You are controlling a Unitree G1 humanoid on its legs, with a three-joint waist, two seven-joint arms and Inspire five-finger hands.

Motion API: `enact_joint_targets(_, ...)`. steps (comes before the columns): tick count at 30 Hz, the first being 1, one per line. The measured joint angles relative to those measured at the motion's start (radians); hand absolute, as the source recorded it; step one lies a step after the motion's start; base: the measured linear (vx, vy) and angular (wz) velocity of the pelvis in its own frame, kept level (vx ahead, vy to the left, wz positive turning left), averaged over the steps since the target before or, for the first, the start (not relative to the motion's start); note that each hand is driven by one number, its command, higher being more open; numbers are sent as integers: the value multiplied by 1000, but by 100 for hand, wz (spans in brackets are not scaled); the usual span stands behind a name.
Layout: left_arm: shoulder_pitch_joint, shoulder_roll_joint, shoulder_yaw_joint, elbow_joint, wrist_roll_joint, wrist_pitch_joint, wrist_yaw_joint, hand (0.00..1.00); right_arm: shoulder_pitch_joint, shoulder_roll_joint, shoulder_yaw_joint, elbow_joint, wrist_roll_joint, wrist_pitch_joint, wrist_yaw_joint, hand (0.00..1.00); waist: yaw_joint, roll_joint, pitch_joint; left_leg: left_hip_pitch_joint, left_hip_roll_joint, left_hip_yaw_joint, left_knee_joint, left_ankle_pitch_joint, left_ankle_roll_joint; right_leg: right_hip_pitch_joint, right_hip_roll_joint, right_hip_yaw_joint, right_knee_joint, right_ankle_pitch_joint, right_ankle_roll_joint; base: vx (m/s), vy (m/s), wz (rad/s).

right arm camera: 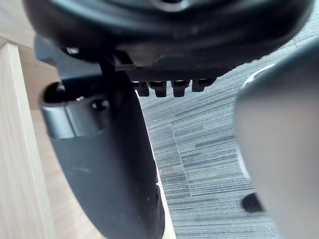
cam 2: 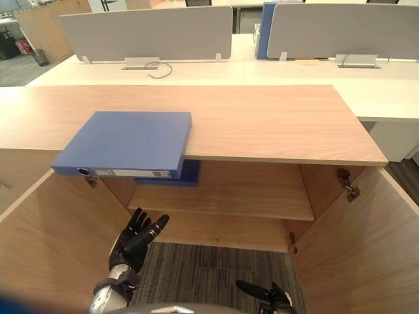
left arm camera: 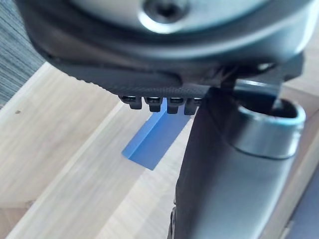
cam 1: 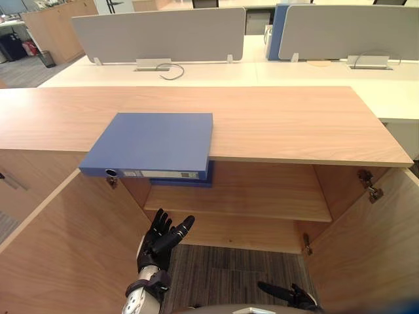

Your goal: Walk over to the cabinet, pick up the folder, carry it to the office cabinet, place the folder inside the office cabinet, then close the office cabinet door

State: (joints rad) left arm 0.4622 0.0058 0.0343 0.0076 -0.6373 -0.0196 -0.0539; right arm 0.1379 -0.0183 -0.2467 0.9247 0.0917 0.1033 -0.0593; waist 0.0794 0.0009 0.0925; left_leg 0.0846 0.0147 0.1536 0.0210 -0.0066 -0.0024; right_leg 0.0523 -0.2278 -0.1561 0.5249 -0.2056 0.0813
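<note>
My left hand [cam 1: 160, 241] is hovering before the open cabinet [cam 1: 262, 191], fingers [cam 1: 183, 226] straight and empty. My right hand [cam 1: 288, 294] is hanging low, fingers loose. The folder [cam 1: 154, 142] is overhanging the surface's [cam 1: 281, 124] front edge, its spine label [cam 1: 169, 174] unreadable.

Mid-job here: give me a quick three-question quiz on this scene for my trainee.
1. True or false: a blue folder lies on the shelf inside the cabinet.
2. The cabinet's doors are: A) both open, B) both shut, C) one open, one shut.
3. Fill in: the ___ hand is raised in front of the shelf, below the folder, fingers straight.
Key: 1 true: another lies on the cabinet top, its spine overhanging the front edge. 2 A. 3 left hand; the right hand hangs low over the carpet.
</note>
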Motion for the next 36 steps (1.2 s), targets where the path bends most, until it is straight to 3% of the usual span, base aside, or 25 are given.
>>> enact_joint_targets(2,5,-3,47,-27,-27,-1,3,100,1,4,7,-1,-11,0,7,100,5,-12,4,-11,-7,-11,5,-3,1,-42,-6,20,74,-15,-14,-35,14,9)
enact_joint_targets(5,8,-14,124,-53,-28,-1,26,100,10,13,59,-1,-11,0,7,100,5,-45,-9,-68,-2,-32,48,-9,-8,-5,11,12,-42,-41,-14,-41,-84,20)
enact_joint_targets(12,83,-105,180,-117,28,0,52,100,15,18,73,-3,-11,5,14,100,26,-47,-5,-106,25,-72,66,4,-33,111,63,-50,-279,-42,-13,-45,-148,15)
enact_joint_targets(20,93,-132,247,-300,176,1,140,100,38,58,68,-37,-11,8,2,100,47,-75,-9,-121,30,-144,24,47,-50,145,93,-134,-341,-34,0,-49,-72,26)
enact_joint_targets(30,74,-136,347,-545,674,-62,562,100,33,85,74,-48,31,-5,-77,100,76,-78,-19,-102,10,-203,-39,83,-33,178,89,-195,-368,4,23,-19,30,19)
enact_joint_targets(32,72,-136,327,-578,742,-62,594,100,32,85,74,-46,31,-6,-84,100,77,-74,-21,-102,3,-219,-56,97,-31,180,87,-201,-371,5,22,-29,48,23)
enact_joint_targets(36,59,-123,230,-614,821,-62,571,100,26,85,73,-40,31,-8,-87,100,75,-61,-31,-98,-4,-224,-77,114,-27,179,84,-201,-375,5,21,-39,39,8)
